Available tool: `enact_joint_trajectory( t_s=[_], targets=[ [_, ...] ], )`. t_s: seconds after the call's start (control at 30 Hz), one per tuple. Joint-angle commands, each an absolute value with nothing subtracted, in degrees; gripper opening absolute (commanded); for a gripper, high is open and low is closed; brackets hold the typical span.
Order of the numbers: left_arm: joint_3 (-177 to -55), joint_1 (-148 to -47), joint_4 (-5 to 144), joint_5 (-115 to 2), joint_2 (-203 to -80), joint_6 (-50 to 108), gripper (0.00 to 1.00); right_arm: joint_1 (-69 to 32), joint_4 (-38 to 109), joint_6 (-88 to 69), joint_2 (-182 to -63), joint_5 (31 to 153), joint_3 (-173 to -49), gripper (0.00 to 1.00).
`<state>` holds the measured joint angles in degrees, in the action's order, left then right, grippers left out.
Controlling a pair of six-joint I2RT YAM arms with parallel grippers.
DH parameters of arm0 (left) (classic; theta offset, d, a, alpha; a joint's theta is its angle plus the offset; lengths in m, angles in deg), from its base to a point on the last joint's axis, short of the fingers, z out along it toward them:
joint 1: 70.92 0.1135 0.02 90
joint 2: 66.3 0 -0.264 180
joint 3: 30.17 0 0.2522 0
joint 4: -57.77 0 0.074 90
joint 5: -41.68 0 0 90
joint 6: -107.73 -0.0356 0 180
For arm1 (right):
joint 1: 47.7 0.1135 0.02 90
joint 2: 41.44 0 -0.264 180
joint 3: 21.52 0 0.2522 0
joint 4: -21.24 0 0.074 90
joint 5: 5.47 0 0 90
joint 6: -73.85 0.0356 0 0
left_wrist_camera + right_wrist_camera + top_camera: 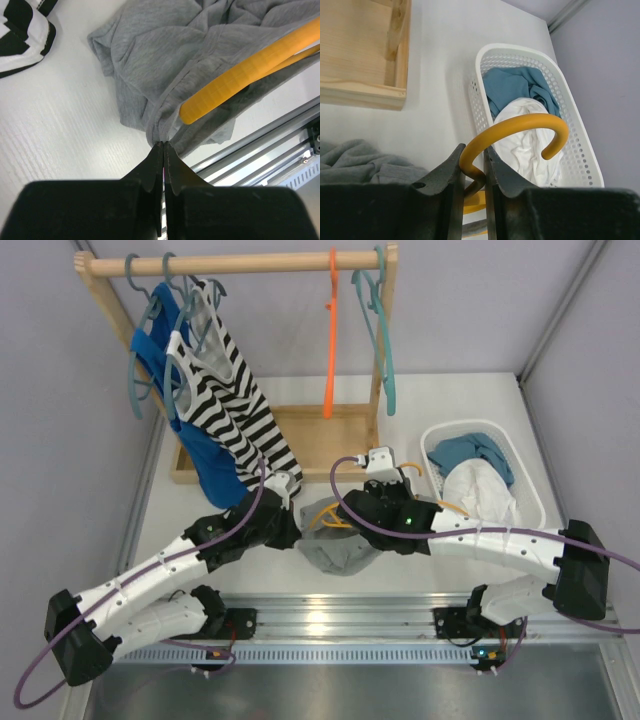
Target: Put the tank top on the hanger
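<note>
Left fingers (151, 167) pinch tank top (150, 60), right fingers (449, 172) clamp hanger (520, 124) — basket (581, 150), striped top (20, 32) nearby

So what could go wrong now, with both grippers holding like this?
1. The left gripper pinches only a thin fold of the tank top; the fabric may slip out when pulled.
2. The right gripper holds the hanger at its hook, so the hanger might swivel under the cloth's drag.
</note>
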<state>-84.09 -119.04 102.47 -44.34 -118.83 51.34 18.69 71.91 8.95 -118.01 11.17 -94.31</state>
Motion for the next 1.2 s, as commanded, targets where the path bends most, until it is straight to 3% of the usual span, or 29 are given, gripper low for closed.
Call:
enact_joint_trajectory(
  t_s=[0.0,0.57,1.17],
  targets=[
    [-88.7,-119.3,103.3,-43.1,-119.7,51.7,0.0,19.8,69.7,8.9,-117.1,8.7,-95.2,0.0],
    [-97.8,-119.2,102.6,-46.2,-125.1,50.4,0.0,20.6,69.7,9.1,-117.5,7.5,-94.9,0.0],
    [-107.4,-119.3,102.3,-49.9,-132.7,49.2,0.0,25.6,64.5,6.0,-123.4,4.9,-102.4,0.0]
  ],
)
